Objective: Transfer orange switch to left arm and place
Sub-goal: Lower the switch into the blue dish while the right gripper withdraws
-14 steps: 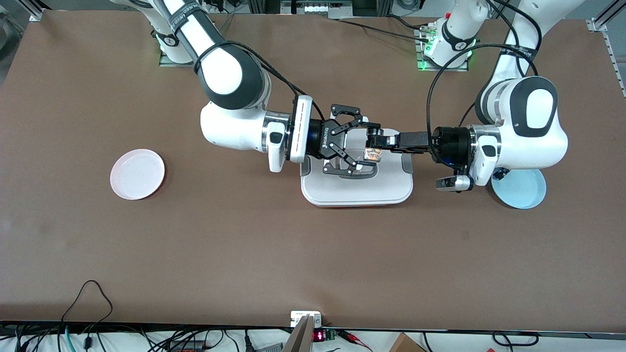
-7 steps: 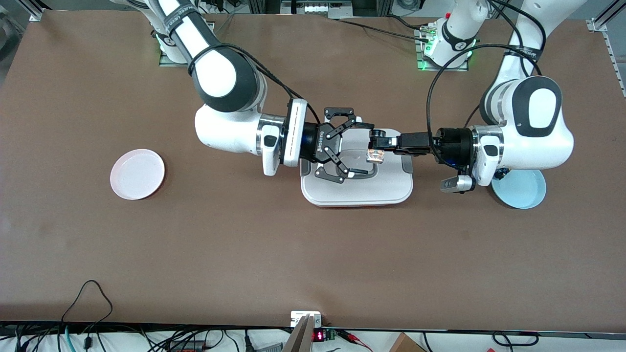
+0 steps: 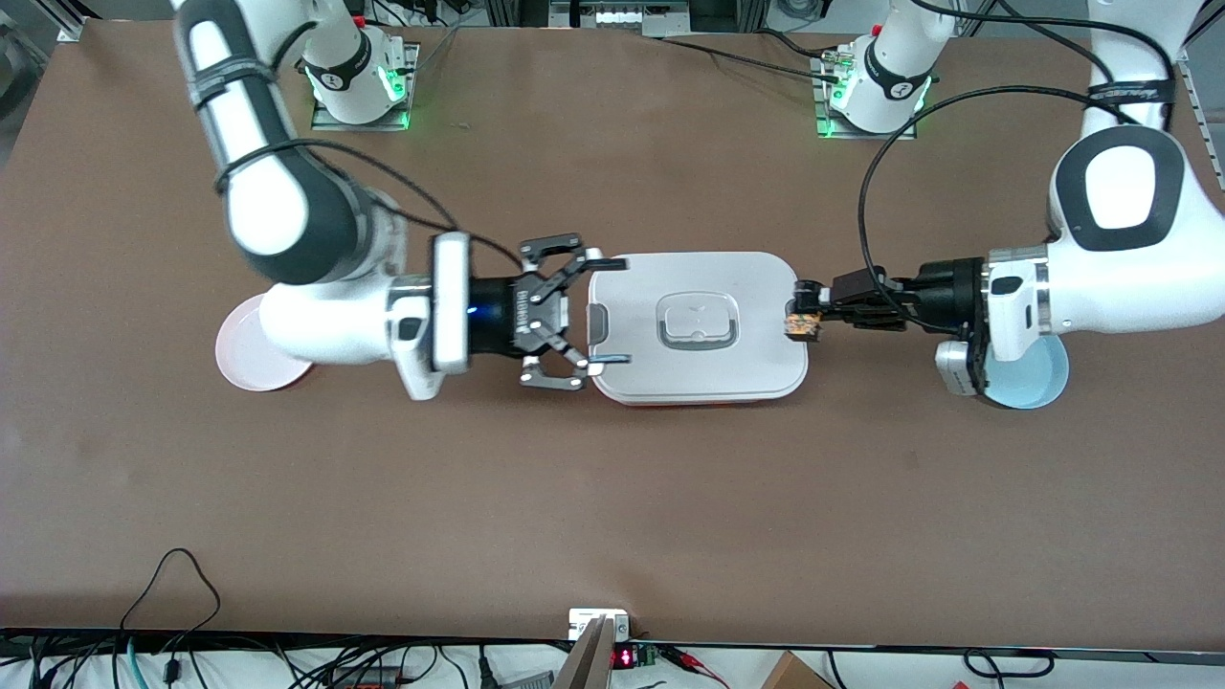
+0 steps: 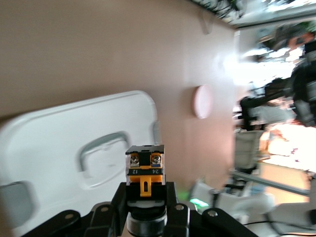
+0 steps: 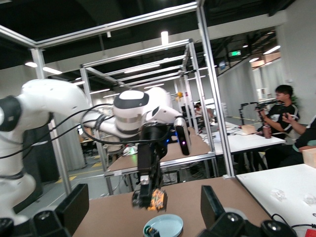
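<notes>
Two arms [image 3: 287, 211] are reaching over the table [image 3: 612, 498]. One box [image 3: 699, 325], one switch [image 3: 802, 323] and two plates [image 3: 254, 359], pink and blue, are showing.

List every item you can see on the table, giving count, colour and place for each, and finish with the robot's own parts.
box: one, white with grey handle, table's middle.
pink plate: one, toward the right arm's end, partly under that arm.
blue plate: one, toward the left arm's end, partly under that arm.
orange switch: one, black and orange, held over the box's edge.
left pincer: one, black, shut on the orange switch.
right pincer: one, black, open, at the box's other end.
</notes>
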`<act>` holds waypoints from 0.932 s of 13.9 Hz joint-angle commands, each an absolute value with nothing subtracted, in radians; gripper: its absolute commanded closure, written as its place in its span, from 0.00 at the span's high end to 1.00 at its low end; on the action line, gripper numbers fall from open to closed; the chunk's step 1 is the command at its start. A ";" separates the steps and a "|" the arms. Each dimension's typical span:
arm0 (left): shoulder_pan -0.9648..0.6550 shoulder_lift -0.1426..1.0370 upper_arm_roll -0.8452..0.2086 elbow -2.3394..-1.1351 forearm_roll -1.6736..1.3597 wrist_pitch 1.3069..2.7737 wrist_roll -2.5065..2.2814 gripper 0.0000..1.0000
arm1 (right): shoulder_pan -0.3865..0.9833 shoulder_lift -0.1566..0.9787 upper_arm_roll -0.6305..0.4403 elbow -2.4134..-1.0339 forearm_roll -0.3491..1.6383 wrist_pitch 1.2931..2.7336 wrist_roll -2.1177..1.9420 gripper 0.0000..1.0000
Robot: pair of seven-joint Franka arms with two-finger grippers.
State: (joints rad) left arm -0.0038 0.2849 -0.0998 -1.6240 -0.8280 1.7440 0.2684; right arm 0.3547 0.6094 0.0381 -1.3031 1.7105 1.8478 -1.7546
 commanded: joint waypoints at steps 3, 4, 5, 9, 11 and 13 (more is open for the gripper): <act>0.000 0.296 -0.106 -1.589 -0.406 1.724 0.345 0.11 | 0.194 0.612 0.051 -1.290 1.580 1.568 -1.686 1.00; -0.002 0.308 -0.104 -1.589 -0.300 1.724 0.407 0.11 | 0.164 0.612 0.051 -1.290 1.571 1.510 -1.686 1.00; 0.006 0.320 -0.104 -1.592 -0.206 1.723 0.498 0.11 | 0.135 0.612 0.051 -1.290 1.553 1.458 -1.684 1.00; 0.098 0.409 -0.104 -1.600 -0.014 1.723 0.760 0.11 | 0.019 0.612 0.051 -1.284 1.514 1.266 -1.683 1.00; 0.141 0.446 -0.104 -1.601 0.082 1.733 0.882 0.11 | -0.017 0.611 0.049 -1.282 1.511 1.200 -1.681 1.00; 0.170 0.488 -0.104 -1.601 0.174 1.744 0.996 0.11 | -0.050 0.594 0.049 -1.282 1.471 1.151 -1.677 1.00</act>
